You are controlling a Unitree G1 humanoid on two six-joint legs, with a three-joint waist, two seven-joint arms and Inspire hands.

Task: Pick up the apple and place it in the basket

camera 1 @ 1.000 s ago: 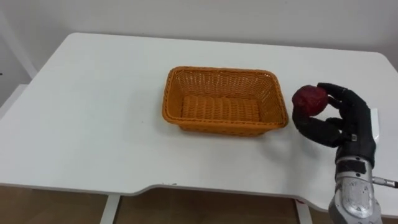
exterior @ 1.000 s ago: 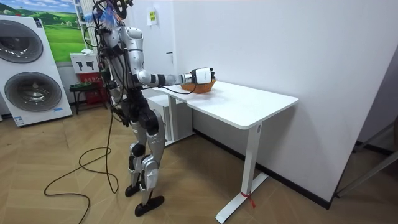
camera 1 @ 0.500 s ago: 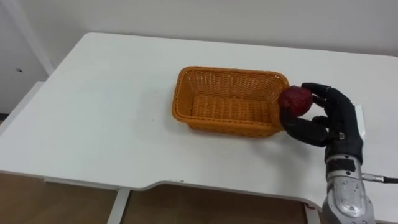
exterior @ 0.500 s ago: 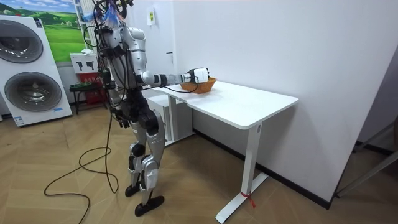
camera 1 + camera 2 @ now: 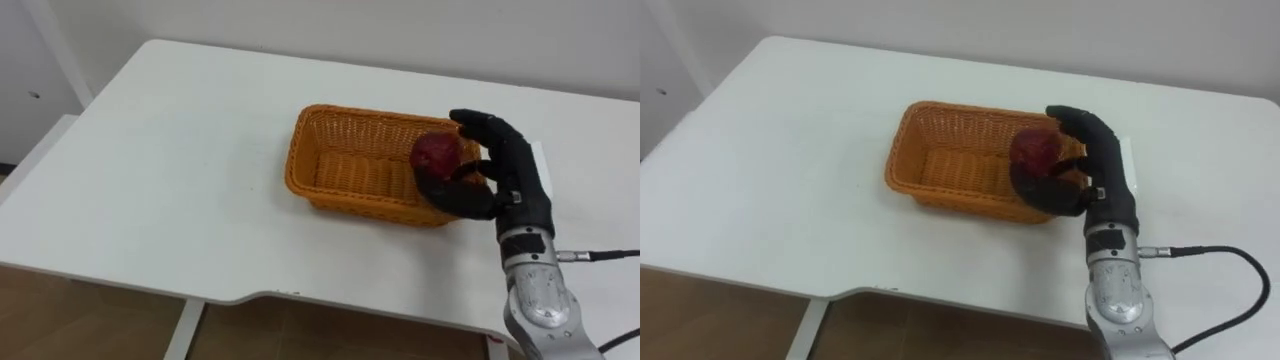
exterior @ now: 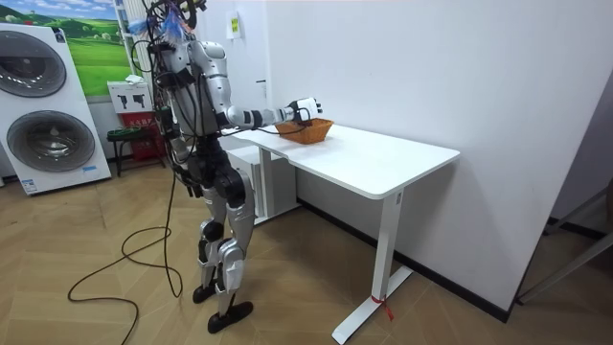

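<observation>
Right hand point(image 5: 492, 170) curled round red apple point(image 5: 435, 153), above wicker basket point(image 5: 345, 168) right rim. Risk: release now, apple clips rim, rolls onto tabletop point(image 5: 180, 170).

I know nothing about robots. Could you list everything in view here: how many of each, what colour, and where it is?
apple: one, dark red, held over the basket's right end
basket: one, orange wicker, on the table
table: one, white, against the white wall
washing machines: two, white, stacked at the room view's left
floor: brown wood pattern, under the table and the robot
right hand: one, black, fingers curled round the apple above the basket's rim
</observation>
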